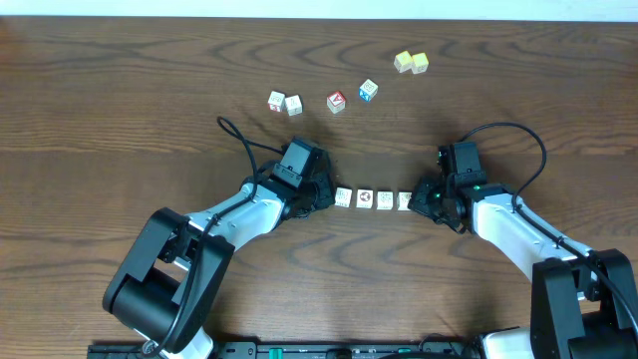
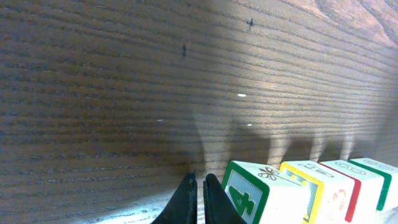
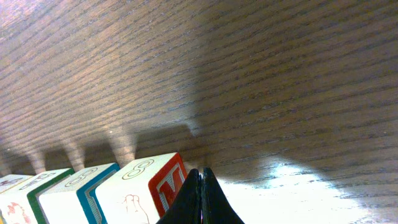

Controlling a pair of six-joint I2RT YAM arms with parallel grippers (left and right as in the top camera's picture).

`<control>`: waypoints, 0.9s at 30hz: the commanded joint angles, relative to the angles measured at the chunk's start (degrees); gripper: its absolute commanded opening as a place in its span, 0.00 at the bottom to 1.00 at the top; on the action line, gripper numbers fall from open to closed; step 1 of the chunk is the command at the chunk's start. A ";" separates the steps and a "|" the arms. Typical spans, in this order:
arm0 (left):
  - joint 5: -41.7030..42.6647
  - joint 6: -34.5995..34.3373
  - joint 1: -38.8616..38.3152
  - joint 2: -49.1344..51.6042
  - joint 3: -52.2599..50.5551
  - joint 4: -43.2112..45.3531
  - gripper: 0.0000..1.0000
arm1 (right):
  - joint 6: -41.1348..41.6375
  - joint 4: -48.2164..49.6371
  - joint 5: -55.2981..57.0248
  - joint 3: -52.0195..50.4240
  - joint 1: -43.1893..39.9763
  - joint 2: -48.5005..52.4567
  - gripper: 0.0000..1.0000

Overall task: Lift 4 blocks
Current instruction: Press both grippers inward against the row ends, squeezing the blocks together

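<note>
While the closed left end effector (image 1: 328, 196) and closed right end effector (image 1: 417, 202) flank the blocks (image 1: 374, 199) between them — apparently the squeeze step — lifting likely needs even inward pressure.

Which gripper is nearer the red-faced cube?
Left. The left gripper sits at the left end of the block row, nearly in line with the red-faced cube; the right gripper sits at its right end, farther sideways.

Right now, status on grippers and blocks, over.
Left gripper shut at row's left end, right gripper shut at right end. Four blocks lined up between. Other cubes well clear.
</note>
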 commanded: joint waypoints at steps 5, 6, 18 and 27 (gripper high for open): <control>0.31 0.52 -0.15 0.94 -0.35 0.02 0.07 | -0.68 0.61 -0.61 -0.02 0.35 0.15 0.01; 0.31 0.50 -0.15 0.94 -0.35 0.02 0.08 | -0.68 0.72 -0.74 -0.02 0.35 0.15 0.01; 0.28 0.52 -1.64 0.94 -0.35 0.68 0.07 | -0.90 1.05 -1.60 -0.02 0.35 0.15 0.01; 0.85 0.50 -1.64 0.94 -0.35 0.44 0.07 | -0.90 0.96 -1.60 -0.02 0.35 0.15 0.01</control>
